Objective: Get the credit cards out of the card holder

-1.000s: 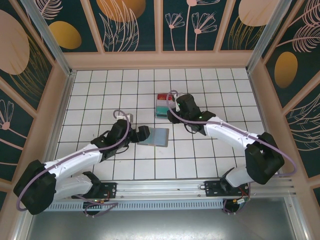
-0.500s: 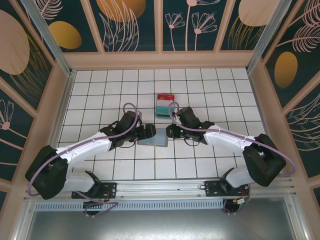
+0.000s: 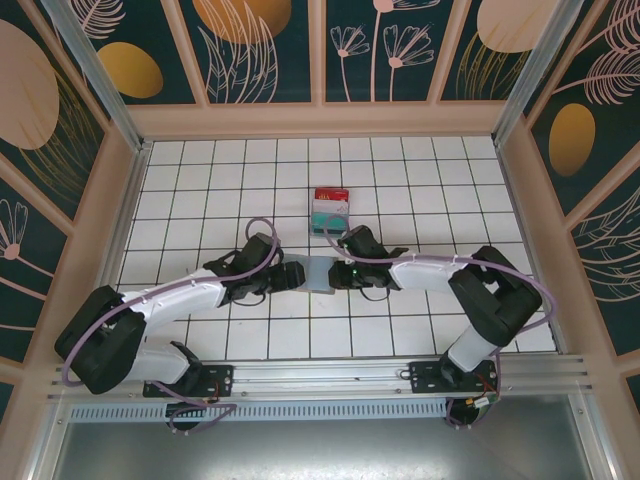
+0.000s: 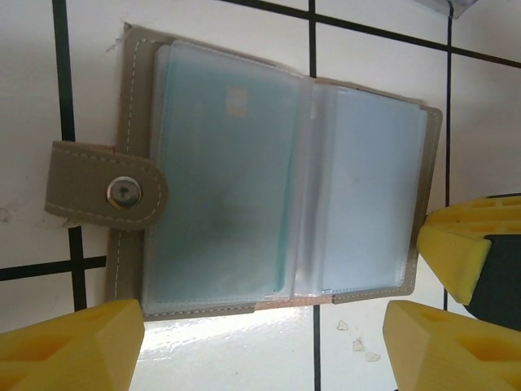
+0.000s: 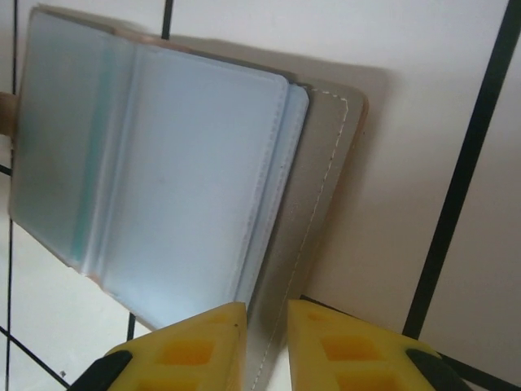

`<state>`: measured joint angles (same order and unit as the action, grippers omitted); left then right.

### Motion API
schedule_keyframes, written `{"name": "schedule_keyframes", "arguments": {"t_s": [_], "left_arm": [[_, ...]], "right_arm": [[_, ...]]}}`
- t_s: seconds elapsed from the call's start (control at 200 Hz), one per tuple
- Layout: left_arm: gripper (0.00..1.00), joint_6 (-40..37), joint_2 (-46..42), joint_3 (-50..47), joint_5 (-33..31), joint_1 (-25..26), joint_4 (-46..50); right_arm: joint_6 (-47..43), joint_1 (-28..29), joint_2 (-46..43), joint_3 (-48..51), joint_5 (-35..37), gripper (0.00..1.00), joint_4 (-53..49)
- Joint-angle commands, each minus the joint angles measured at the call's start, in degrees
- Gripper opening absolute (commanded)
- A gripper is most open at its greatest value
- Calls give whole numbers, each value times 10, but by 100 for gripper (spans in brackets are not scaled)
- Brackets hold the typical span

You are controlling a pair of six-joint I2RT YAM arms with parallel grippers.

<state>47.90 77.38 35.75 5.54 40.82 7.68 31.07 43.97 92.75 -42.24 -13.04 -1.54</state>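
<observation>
Grey-brown card holder (image 4: 269, 179), open on tabletop (image 3: 200, 180), newly flanked: left fingers (image 4: 81, 342) spread but narrowing, right fingers (image 5: 358, 350) nearly closed at its edge, grip unclear; extraction imminent.

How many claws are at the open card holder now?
2. The left claw is open at the left side of the card holder; the right claw is at its right edge.

Bright, even light, glare (wrist views soft)
</observation>
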Motion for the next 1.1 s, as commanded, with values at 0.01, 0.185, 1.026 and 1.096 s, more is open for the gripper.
{"name": "schedule_keyframes", "arguments": {"t_s": [0.01,0.185,1.026,1.096], "left_arm": [[75,-18,14,-10,-3,-2,-15],[73,-19,9,-21,-27,-2,-17],[65,-30,53,5,-43,-5,-41],[65,-28,49,7,-42,-5,-38]], "right_arm": [[19,5,16,4,-2,20,22],[4,5,41,-13,15,18,13],[-29,-7,85,-67,13,19,-3],[-28,-6,86,-66,12,19,-4]]}}
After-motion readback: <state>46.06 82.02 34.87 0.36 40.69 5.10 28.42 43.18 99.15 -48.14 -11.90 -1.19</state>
